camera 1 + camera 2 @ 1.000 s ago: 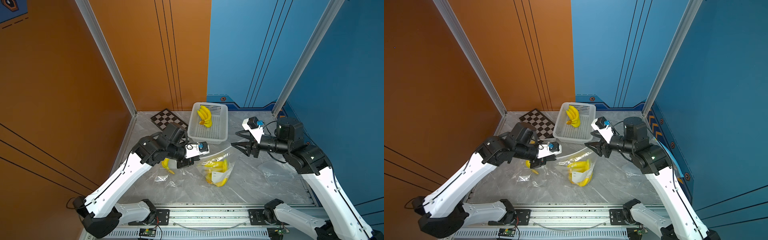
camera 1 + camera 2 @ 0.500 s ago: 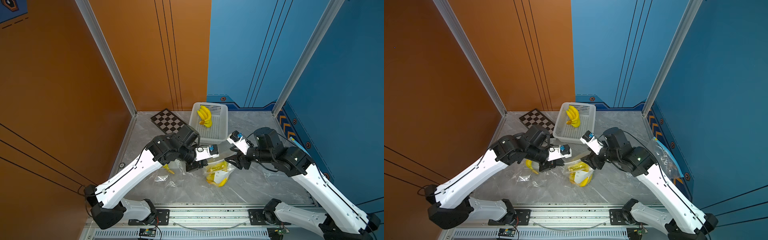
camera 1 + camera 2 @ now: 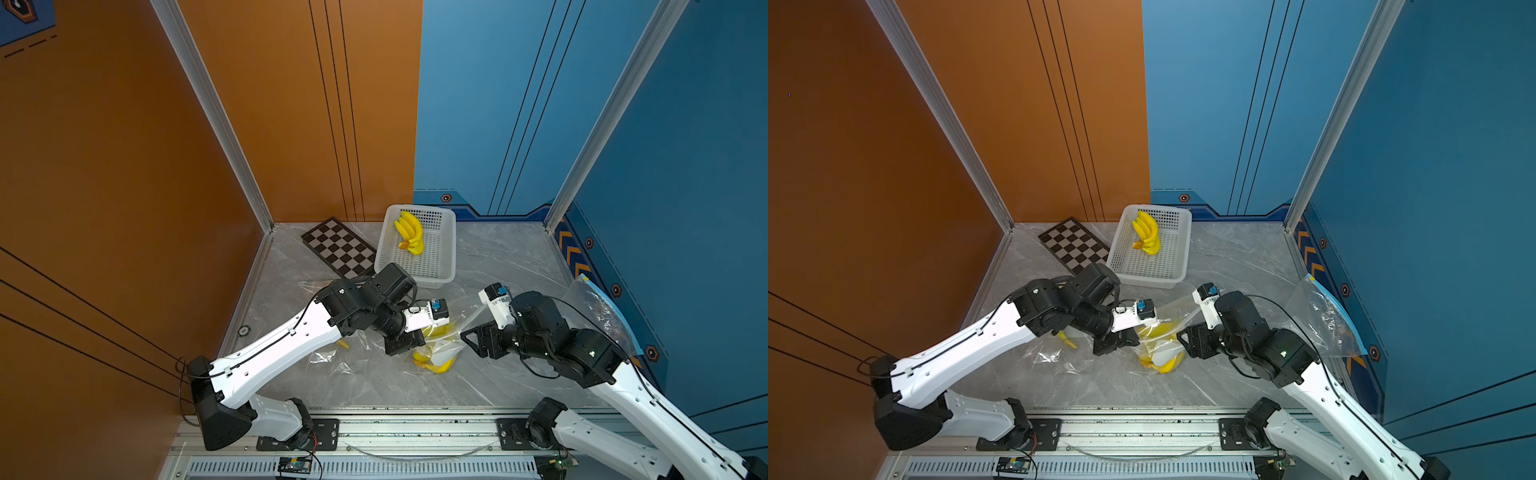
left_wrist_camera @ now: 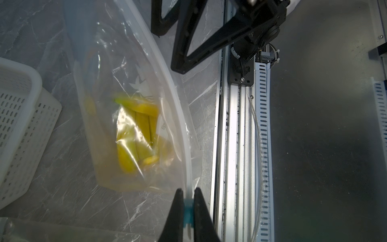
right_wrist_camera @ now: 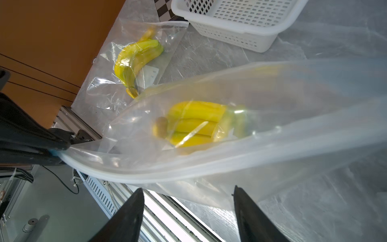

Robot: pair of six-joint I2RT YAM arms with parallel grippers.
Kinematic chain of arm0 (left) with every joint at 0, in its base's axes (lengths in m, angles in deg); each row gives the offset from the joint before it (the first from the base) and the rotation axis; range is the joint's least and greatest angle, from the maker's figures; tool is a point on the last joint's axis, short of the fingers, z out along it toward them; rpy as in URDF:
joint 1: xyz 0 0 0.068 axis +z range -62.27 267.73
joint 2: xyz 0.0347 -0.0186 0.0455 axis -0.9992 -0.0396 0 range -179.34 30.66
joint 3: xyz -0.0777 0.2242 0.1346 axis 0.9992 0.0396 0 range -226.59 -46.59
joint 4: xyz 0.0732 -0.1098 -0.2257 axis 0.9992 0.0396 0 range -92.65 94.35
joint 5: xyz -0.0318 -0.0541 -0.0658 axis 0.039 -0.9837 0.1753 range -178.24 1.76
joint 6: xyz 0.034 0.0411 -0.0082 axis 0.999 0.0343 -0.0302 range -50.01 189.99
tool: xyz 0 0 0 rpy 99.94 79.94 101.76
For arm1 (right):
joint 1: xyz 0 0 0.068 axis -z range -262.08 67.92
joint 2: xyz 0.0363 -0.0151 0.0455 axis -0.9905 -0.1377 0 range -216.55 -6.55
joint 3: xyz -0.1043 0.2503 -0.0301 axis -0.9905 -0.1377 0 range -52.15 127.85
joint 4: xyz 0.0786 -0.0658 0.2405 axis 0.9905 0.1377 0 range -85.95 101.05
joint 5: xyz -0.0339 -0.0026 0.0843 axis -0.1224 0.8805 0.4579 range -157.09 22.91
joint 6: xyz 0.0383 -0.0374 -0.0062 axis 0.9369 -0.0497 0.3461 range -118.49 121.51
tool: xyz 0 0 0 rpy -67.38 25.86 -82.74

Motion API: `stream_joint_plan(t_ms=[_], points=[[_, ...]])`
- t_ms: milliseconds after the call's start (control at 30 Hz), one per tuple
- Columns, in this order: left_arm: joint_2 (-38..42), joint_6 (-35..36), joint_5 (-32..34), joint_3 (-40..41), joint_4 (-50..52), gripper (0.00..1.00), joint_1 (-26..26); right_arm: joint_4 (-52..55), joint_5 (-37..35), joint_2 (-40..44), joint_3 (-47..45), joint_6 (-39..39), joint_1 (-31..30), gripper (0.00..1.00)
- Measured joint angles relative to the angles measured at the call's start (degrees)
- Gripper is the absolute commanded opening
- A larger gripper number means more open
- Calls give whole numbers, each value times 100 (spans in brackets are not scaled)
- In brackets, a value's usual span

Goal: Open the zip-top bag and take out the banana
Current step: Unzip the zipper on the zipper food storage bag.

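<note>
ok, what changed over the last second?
Right gripper swung in from beside the basket toward the zip-top bag, fingers spreading wider; it holds nothing yet. Left gripper, shut on the bag's zipper end throughout, carried it toward the centre. Basket with its banana bunch, the other bagged banana and the empty bag stayed put.

The white-and-black left arm reaches low toward the middle, its black left gripper pinched tight on the blue slider of the clear zip-top bag. The white-and-black right arm faces it, its black right gripper with jaws spread wide
</note>
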Motion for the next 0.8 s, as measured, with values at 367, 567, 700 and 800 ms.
stream_joint_plan(t_ms=[367, 567, 700, 800], points=[[83, -94, -166, 0, -15, 0, 328, -640, -354, 114, -166, 415, -225, 89], [173, -210, -168, -35, -15, 0, 365, -1622, -236, -787, -205, 466, -192, 100], [192, -295, -157, -68, -15, 0, 413, -2055, -59, -1104, -225, 463, -181, 100], [225, -374, -118, -90, -13, 0, 461, -2103, -44, -1110, -254, 457, -181, 100]])
